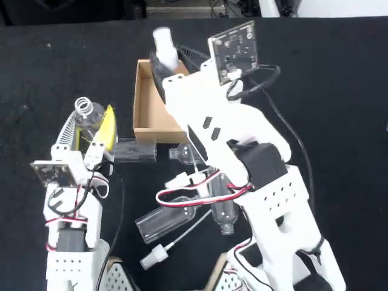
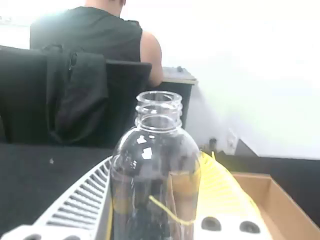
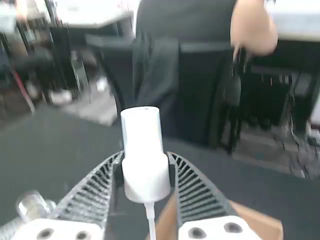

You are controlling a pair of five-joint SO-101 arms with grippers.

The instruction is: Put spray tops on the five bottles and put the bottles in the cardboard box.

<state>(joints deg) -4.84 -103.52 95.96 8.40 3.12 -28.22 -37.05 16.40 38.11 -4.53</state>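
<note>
Ribbed left fingers [image 2: 80,205] clamp smooth clear bottle [image 2: 155,165].

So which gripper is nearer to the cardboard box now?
Right. The right gripper, holding a spray top, hangs over the cardboard box; the left gripper, holding a bottle, is beside it, apart.

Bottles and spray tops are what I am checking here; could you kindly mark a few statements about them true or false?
1. The left jaws hold a bottle upright. True.
2. That bottle already has a top on. False: its neck is open.
3. The right jaws hold a white spray top. True.
4. The loose bottles lie inside the cardboard box. False: they lie on the table beside it.
</note>
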